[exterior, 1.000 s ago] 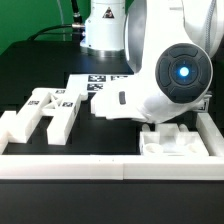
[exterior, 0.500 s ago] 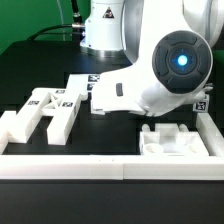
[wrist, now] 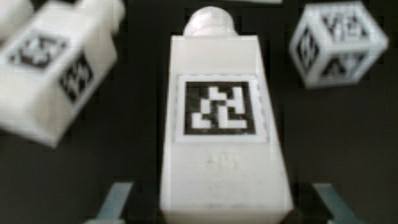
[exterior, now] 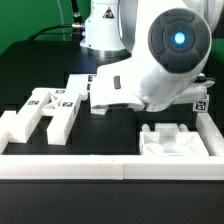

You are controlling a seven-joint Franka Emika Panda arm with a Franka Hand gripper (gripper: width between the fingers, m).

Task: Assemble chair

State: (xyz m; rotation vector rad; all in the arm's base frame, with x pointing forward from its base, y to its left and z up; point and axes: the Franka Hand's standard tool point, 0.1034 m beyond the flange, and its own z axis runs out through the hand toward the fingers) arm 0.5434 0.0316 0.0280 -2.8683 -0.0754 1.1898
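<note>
In the wrist view a long white chair piece point(wrist: 222, 120) with a black-and-white tag on its face runs straight out from my gripper point(wrist: 217, 202). One finger stands on each side of its near end, and the gripper is shut on it. The piece looks much nearer than the other parts below it. Those are a tagged block point(wrist: 63, 60) and a small tagged cube point(wrist: 338, 45) on the dark table. In the exterior view an H-shaped chair part point(exterior: 45, 110) lies at the left and a blocky part point(exterior: 175, 140) at the right. The arm's bulky wrist point(exterior: 170, 50) hides the fingers there.
A long low white border rail point(exterior: 110, 166) runs along the front, with another rail point(exterior: 213, 125) at the exterior view's right. The marker board point(exterior: 88, 82) lies flat behind the parts. The robot's base point(exterior: 100, 30) stands at the back.
The arm has risen. The gripper has stayed shut.
</note>
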